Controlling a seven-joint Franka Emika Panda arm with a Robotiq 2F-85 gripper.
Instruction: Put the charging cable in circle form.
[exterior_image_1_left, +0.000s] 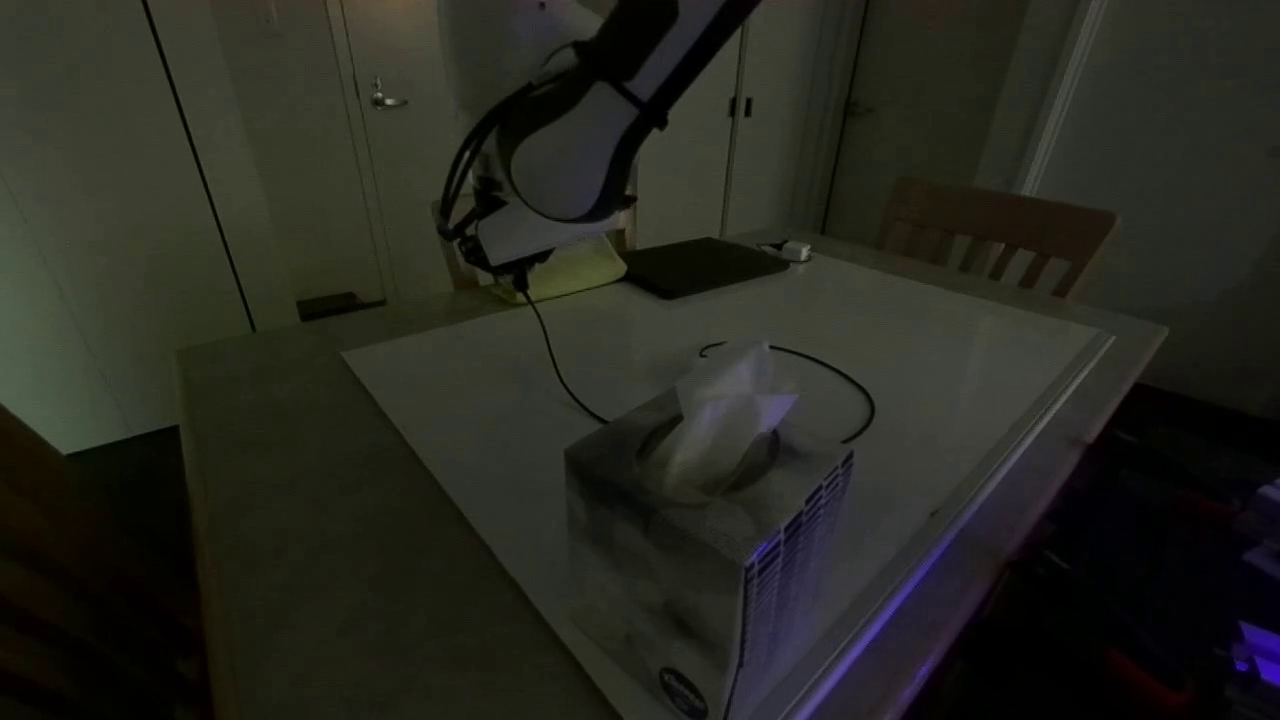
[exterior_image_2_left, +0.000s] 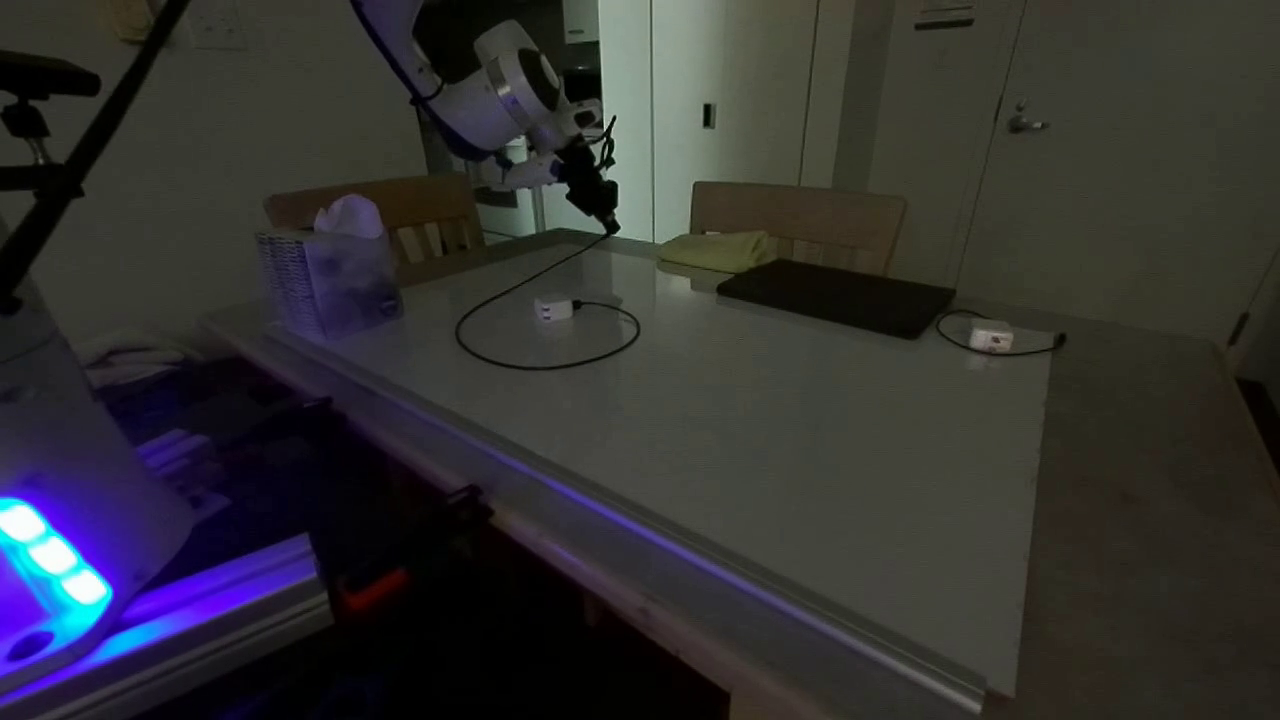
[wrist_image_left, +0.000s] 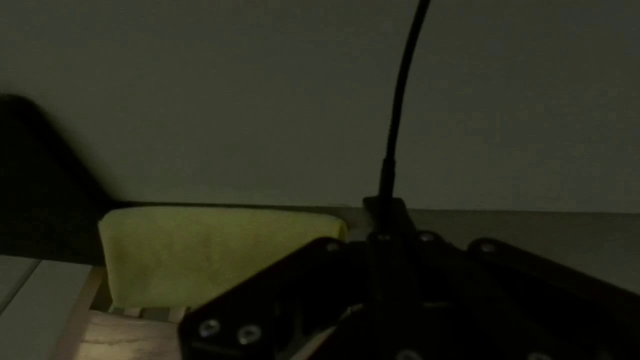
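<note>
A: Where does the gripper (wrist_image_left: 384, 210) have the charging cable (wrist_image_left: 398, 94)?

B: By one end. Its fingers are pinched tight together on that end, raised off the table (exterior_image_2_left: 1150, 480).

A: And the rest of the cable?

B: In an exterior view it slopes down to the white board (exterior_image_2_left: 780, 450) and bends in a wide, unclosed curve around the white plug (exterior_image_2_left: 554, 309) at its other end. In an exterior view the tissue box (exterior_image_1_left: 650, 560) hides part of that curve.

A: What lies near the gripper?

B: A folded yellow cloth (wrist_image_left: 200, 255), with a flat black pad (exterior_image_2_left: 835, 296) beside it. At the pad's other side sits a second white plug (exterior_image_2_left: 991, 337), with a black cord (exterior_image_2_left: 1030, 352) curled close to it.
</note>
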